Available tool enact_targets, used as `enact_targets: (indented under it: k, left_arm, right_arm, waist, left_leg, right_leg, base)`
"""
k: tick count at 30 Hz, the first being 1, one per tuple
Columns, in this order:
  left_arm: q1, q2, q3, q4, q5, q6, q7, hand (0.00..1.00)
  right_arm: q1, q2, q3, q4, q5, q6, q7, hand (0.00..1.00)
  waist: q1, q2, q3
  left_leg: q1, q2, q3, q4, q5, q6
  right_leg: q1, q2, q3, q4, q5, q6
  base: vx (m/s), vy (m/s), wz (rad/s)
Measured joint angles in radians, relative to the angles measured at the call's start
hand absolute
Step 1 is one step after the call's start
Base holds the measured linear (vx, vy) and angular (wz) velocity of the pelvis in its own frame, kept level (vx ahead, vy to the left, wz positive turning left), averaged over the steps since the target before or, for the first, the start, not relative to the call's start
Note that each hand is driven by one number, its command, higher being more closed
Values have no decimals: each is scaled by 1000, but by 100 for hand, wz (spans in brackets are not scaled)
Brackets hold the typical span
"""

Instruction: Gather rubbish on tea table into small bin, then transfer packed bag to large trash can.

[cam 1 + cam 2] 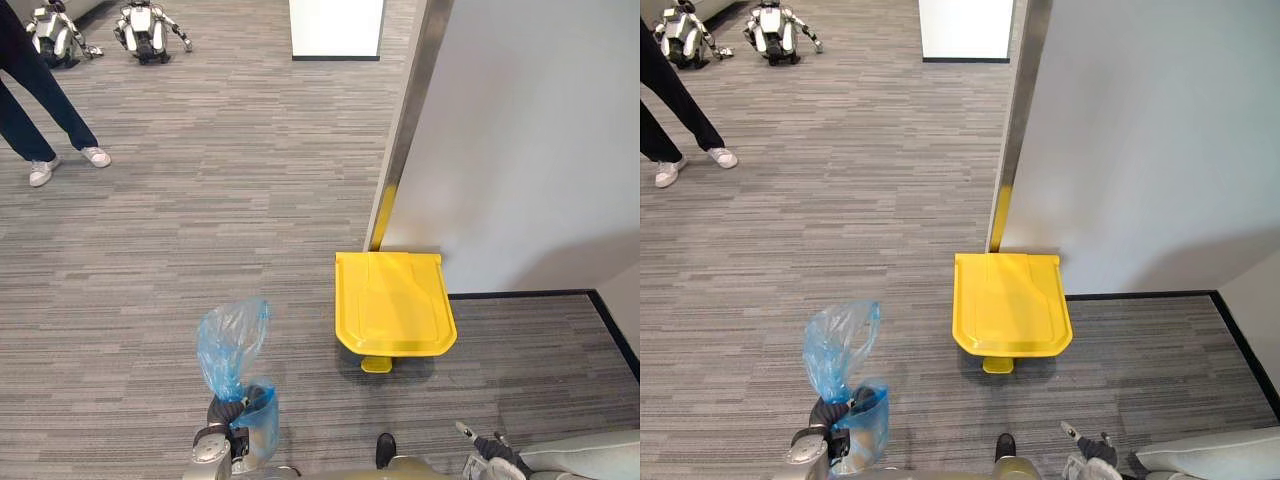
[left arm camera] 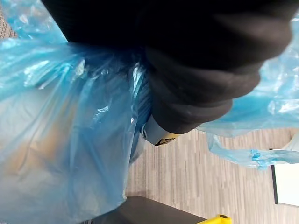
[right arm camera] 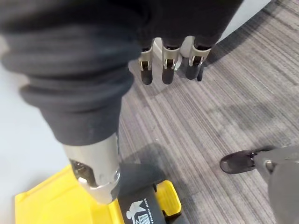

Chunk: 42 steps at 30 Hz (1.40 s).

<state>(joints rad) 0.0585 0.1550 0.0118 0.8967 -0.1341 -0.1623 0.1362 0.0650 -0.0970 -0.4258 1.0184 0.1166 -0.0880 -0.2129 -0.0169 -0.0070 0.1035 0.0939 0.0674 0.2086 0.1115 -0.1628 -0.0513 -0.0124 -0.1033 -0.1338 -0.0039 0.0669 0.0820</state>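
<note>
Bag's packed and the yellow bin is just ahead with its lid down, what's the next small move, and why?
Probably step up to the yellow bin so its front pedal can be pressed. Its lid lies shut, and the left robot hand grips the blue bag by its neck, well short of it; the right robot hand hangs open, empty.

The bag [image 1: 232, 345], lower left, is thin translucent blue plastic, crinkled and glossy. The trash can [image 1: 393, 305] at centre has a smooth yellow plastic lid, faintly shiny. The floor [image 1: 200, 220] is matt, grey, fine-striped carpet.
</note>
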Motion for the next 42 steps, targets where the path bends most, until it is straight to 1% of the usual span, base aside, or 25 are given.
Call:
enact_targets:
  k: [6, 7, 10, 14, 20, 25, 28, 30, 32, 34, 35, 36, 37, 38, 39, 40, 41, 42]
  left_arm:
    - [0, 3, 3, 20, 12, -1, 0, 100]
    - [2, 3, 5, 21, 12, -1, 0, 100]
    - [2, 5, 30, 22, 20, -1, 0, 100]
    - [4, 7, 39, 28, 21, -1, 0, 100]
    - [15, 6, 39, 28, 22, -1, 0, 100]
    - [14, 6, 39, 28, 23, -1, -1, 100]
    - [16, 7, 39, 28, 23, 0, -1, 100]
    - [16, 7, 39, 27, 23, -1, -2, 100]
    - [12, 7, 40, 24, 23, -1, -2, 100]
    - [4, 7, 40, 17, 23, -1, -3, 100]
    - [2, 6, 40, 17, 23, -1, -3, 100]
    - [-12, 5, 41, 17, 22, -1, -2, 100]
    - [-32, 6, 39, 17, 21, -1, -1, 100]
    - [-44, 6, 39, 17, 21, -1, -1, 100]
    - [-57, 7, 39, 16, 20, -1, 1, 100]
    - [-72, 16, 37, 16, 19, -1, 1, 100]
    - [-80, 18, 35, 16, 19, -1, 1, 100]
    - [-91, 15, 34, 12, 19, -1, 1, 100]
  right_arm:
    - [-3, -9, 3, 20, 0, -2, 0, 0]
    - [-3, -9, 4, 20, 0, -2, 0, 0]
    - [-2, -10, 12, 20, 0, -2, 0, 0]
    - [2, -13, 13, 20, 0, -2, 0, 0]
    - [14, -35, 19, 20, -1, -2, 0, 0]
    - [10, -38, 23, 20, -4, -2, 0, 0]
    - [0, -39, 43, 20, -8, -2, 0, 0]
    - [-11, -39, 45, 20, -9, -2, 0, 0]
    - [-23, -40, 45, 20, -10, -2, 0, 0]
    - [-47, -41, 45, 18, -9, -2, 0, 0]
    - [-50, -42, 45, 17, -9, -2, 0, 0]
    - [-57, -44, 45, 18, -9, -2, -1, 0]
    - [-59, -37, 44, 8, -9, -2, 0, 0]
    - [-54, -31, 43, 5, -9, -1, 0, 0]
    - [-54, -24, 43, 1, -9, 2, 0, 0]
    - [-53, -6, 44, -28, -9, 7, -1, 0]
    - [-53, -1, 45, -39, -9, 8, -1, 0]
    - [-51, 7, 45, -59, -9, 9, -3, 0]
  waist:
    - [0, -2, 0]
    - [1, -2, 0]
    - [1, -3, 0]
    - [2, -7, 3]
    - [1, -10, 5]
    - [2, -10, 5]
    - [3, -11, 5]
    - [4, -8, 6]
    - [4, -3, 7]
    - [5, 2, 22]
    - [3, 7, 27]
    - [1, 18, 54]
    - [-1, 33, 82]
    - [-3, 30, 92]
    - [3, 25, 106]
    - [1, 10, 127]
    - [-7, 5, 138]
    - [-11, 0, 158]
  left_leg:
    - [28, -4, 8, -5, -7, 11]
    - [31, -4, 14, -5, -8, 11]
    - [35, -4, 21, -6, -8, 11]
    - [41, 1, 43, -7, -11, 10]
    - [40, 4, 58, -8, -15, 3]
    - [41, 5, 80, -8, -20, -1]
    - [40, 11, 101, 4, -32, 3]
    - [26, 26, 117, 50, -67, 3]
    - [7, 37, 127, 93, -92, 7]
    - [-9, 43, 120, 155, -130, 19]
    - [-4, 45, 114, 164, -147, 25]
    - [17, 59, 107, 186, -174, 38]
    - [38, 58, 100, 208, -196, 62]
    - [43, 57, 96, 229, -211, 67]
    - [45, 57, 96, 268, -235, 71]
    - [38, 58, 96, 338, -267, 73]
    - [34, 57, 91, 369, -283, 71]
    - [38, 61, 81, 424, -321, 63]
  right_leg:
    - [24, -1, 14, -11, 1, -1]
    - [24, 0, 22, -17, 6, -8]
    - [24, 2, 31, -21, 14, -10]
    - [24, 11, 55, -28, 28, 1]
    - [21, 17, 80, -43, 41, -8]
    - [13, 23, 104, -53, 47, -6]
    - [5, 31, 124, -52, 50, -1]
    - [0, 42, 139, -48, 49, 0]
    - [-32, 49, 150, -3, 28, 2]
    - [-106, 51, 170, 165, -47, 1]
    - [-116, 48, 168, 210, -61, 7]
    - [-153, 44, 163, 344, -77, 30]
    - [-255, 43, 143, 527, -137, 42]
    - [-285, 36, 131, 556, -173, 30]
    - [-332, 28, 118, 556, -192, 26]
    - [-402, 13, 83, 493, -186, 37]
    - [-416, 5, 54, 450, -181, 40]
    - [-436, -6, 6, 396, -178, 40]
  base:
    - [16, 9, -7]
    - [-44, 0, -17]
    - [-77, -16, -12]
    - [-128, -42, -20]
    - [-91, -43, -11]
    - [-9, -18, -14]
    - [38, -9, -21]
    - [48, 2, -25]
    - [51, 16, -25]
    - [57, 48, -23]
    - [6, 69, -9]
    - [-27, 72, 7]
    - [-12, 64, 13]
    - [0, 39, 11]
    - [18, 18, 22]
    - [33, -8, 28]
    - [53, -45, 47]
    - [137, -95, 63]
